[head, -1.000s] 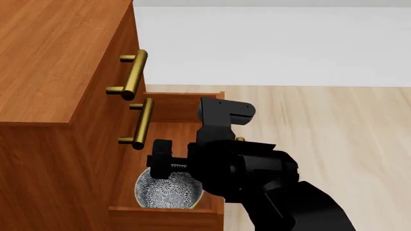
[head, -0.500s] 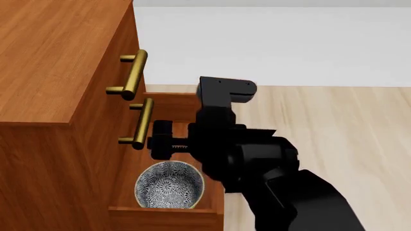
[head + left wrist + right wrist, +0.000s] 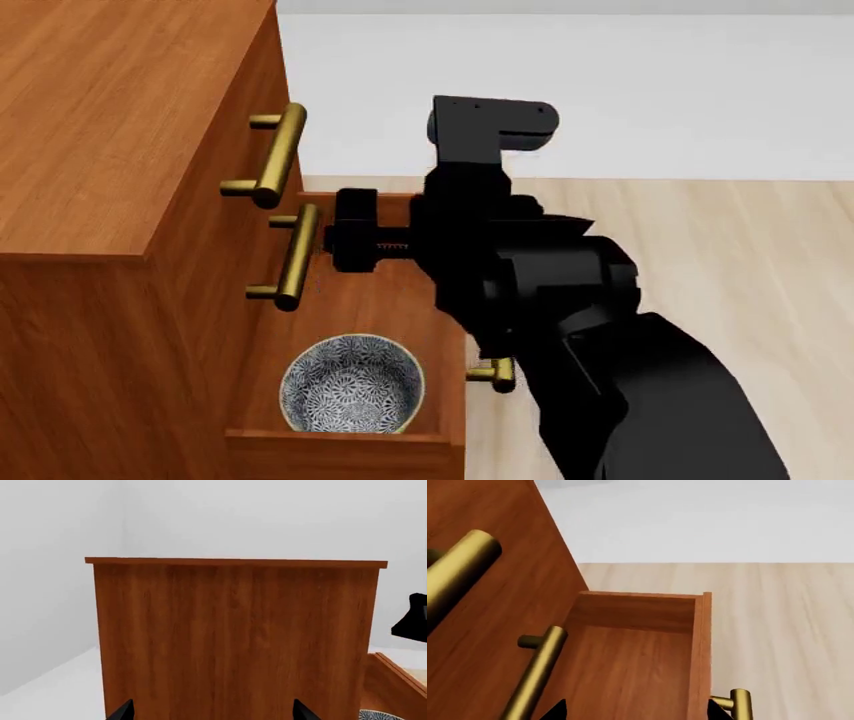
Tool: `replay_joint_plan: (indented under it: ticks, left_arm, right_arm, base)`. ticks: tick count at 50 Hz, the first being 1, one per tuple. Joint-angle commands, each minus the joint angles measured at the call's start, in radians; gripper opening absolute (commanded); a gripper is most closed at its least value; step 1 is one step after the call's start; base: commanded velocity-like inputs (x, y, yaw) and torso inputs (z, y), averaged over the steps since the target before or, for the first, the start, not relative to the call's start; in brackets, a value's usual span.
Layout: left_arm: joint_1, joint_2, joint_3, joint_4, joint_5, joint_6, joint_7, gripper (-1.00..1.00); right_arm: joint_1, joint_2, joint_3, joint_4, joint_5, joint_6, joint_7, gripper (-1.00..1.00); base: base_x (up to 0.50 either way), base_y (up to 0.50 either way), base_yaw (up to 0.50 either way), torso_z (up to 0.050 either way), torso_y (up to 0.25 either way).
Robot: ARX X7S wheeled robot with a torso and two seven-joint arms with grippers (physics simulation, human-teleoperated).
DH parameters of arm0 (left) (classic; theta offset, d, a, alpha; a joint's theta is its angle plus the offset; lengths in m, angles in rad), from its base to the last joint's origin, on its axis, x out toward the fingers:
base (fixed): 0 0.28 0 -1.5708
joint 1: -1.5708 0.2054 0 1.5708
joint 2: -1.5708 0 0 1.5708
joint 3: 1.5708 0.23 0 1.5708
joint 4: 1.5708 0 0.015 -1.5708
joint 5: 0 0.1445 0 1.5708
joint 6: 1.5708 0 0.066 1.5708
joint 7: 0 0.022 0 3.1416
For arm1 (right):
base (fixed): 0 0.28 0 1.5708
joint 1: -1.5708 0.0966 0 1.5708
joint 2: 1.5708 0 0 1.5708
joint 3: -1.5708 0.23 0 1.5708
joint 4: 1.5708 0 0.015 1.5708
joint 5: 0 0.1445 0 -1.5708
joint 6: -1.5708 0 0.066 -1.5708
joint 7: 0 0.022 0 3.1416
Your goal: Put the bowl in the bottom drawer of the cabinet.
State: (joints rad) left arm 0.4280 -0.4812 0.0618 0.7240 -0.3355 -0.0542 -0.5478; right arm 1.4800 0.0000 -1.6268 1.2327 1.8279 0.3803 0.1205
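Right gripper [image 3: 350, 243] risen, spread empty; bowl [image 3: 352, 385] inside bottom drawer [image 3: 340, 450]; no writing.

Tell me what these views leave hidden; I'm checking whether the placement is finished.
- Bottom drawer: head view, its far end is blocked by the right arm.
- Bowl: left wrist view shows only a sliver at the frame edge; absent from the right wrist view.
- Left gripper and right gripper: only fingertips show, cropped by the frame.

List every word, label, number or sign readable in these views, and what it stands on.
None: no text, brand, number or sign shows on the cabinet, the bottom drawer, the bowl, the brass handles or the right pincer.
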Motion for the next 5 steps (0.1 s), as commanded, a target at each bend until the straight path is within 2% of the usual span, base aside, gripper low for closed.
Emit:
replay_joint_plan:
  ticks: [1,5]
  left_arm:
    - [-0.003,-0.002,0.011,0.015,0.008,-0.011,-0.006,1.0]
    - [-0.002,-0.005,0.009,0.017,0.006,-0.01,-0.006,1.0]
  right_arm:
    - [0.039,0.0,-0.005,0.037,-0.029,0.002,0.004,1.0]
    - [0.047,0.0,-0.014,0.058,-0.048,0.001,-0.018,1.0]
  base:
    - [0.0,0.0,0.0,0.0,0.0]
    - [0.0,0.0,0.0,0.0,0.0]
